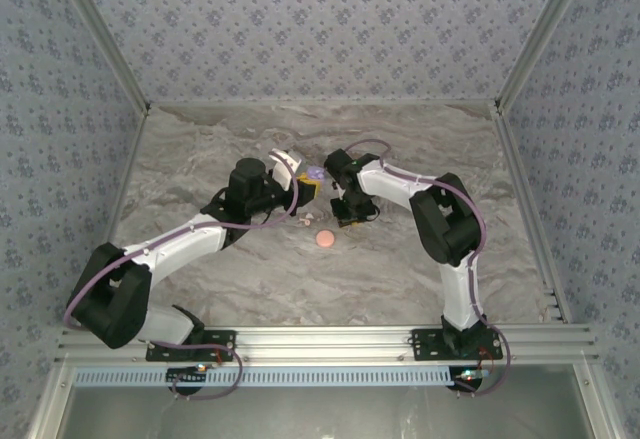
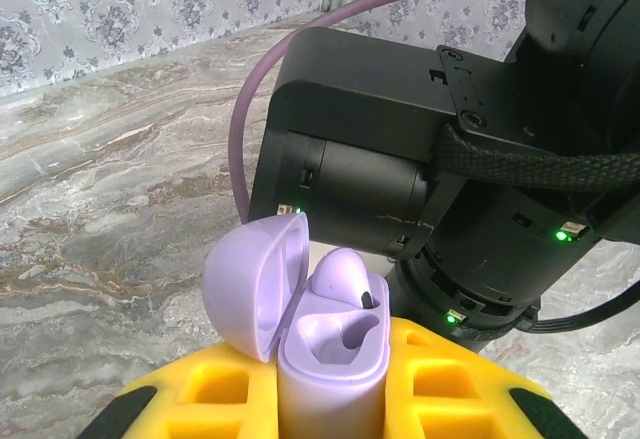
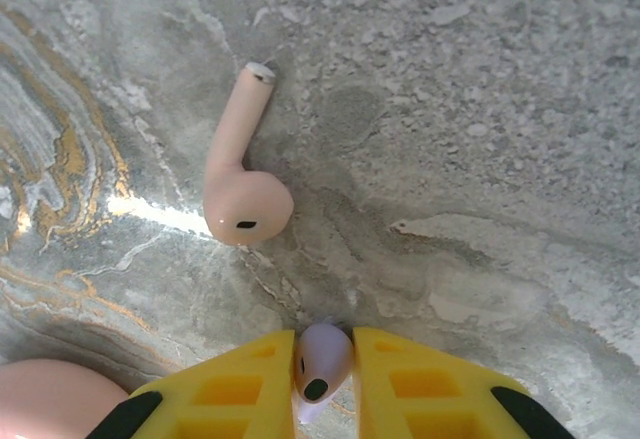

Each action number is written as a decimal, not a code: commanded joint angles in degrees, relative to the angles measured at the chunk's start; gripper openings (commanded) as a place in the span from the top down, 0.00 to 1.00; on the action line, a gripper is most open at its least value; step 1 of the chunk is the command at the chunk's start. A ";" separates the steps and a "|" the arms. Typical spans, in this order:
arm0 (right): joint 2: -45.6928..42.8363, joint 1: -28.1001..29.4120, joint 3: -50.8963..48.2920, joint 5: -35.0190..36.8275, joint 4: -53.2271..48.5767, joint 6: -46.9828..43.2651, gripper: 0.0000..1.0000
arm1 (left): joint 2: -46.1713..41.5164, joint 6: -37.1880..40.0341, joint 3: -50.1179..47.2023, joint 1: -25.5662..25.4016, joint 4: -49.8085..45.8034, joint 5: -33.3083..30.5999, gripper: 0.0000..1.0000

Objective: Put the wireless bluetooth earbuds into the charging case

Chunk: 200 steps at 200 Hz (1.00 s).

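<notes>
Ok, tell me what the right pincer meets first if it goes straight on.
Probably the bare marble table, beside the pink earbud; the held lilac earbud would touch down first.

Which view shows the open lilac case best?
Left wrist: the lilac case close up in the left gripper, lid open, one earbud seated, one slot empty. Top external shows it as a tiny lilac speck.

The open charging case [image 2: 335, 344] stands upright between the left pincer's [image 2: 335, 394] fingers, lid swung left, with a seated earbud [image 2: 343, 277] in it. On the bench [image 3: 480, 109], a loose earbud [image 3: 240, 174] lies just ahead of the right pincer [image 3: 324, 351], which pinches a third earbud [image 3: 322, 364]. A round case [image 1: 323, 239] lies nearer the bases.
</notes>
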 commanded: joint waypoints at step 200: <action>-2.17 -7.50 -1.45 -0.65 -1.23 4.41 0.55 | -1.27 0.52 0.71 0.07 -0.45 -0.90 0.86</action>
